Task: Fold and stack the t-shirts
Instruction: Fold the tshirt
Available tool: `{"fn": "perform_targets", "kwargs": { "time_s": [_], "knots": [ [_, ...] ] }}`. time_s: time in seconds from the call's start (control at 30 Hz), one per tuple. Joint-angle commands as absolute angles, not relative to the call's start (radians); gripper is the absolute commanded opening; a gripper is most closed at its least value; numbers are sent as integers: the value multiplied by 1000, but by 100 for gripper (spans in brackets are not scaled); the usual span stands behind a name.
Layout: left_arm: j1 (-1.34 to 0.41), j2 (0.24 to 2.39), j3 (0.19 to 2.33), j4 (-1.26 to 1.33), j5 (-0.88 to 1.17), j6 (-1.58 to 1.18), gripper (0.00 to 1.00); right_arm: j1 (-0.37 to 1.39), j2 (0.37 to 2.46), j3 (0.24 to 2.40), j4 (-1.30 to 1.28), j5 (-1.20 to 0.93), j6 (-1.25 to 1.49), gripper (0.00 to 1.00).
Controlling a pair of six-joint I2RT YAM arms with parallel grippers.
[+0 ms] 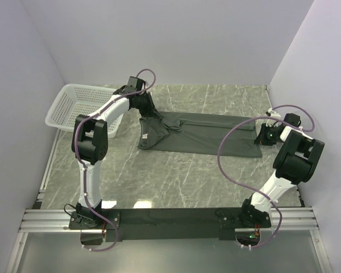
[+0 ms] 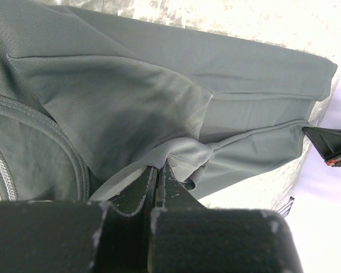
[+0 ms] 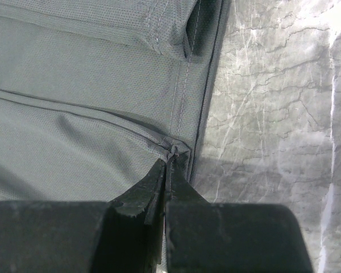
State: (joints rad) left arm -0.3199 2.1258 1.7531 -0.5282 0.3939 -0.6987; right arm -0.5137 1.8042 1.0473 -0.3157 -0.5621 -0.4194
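Note:
One dark grey-green t-shirt lies stretched across the marble table, folded lengthwise, its neck end at the left. My left gripper is shut on a fold of cloth at that end and holds it lifted, so the fabric drapes down beside it. In the left wrist view the left gripper pinches the t-shirt, and the ribbed collar curves at the left. My right gripper is shut on the hem at the shirt's right end. In the right wrist view the right gripper grips a bunched hem corner of the t-shirt.
A white mesh basket stands at the back left, close behind the left arm. Bare marble table lies between the shirt and the arm bases. White walls close in the back and both sides.

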Motion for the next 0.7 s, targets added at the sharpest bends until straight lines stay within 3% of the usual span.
{"fn": "perform_targets", "kwargs": {
  "time_s": [0.0,0.67],
  "knots": [
    [-314,2141,1798,-535,377,-678,1,-508,1804,1080,-291,-548,-410,0],
    [-298,2080,1706,-514,354,-672,1,-520,1775,1058,-235,-558,-364,0]
  ]
}}
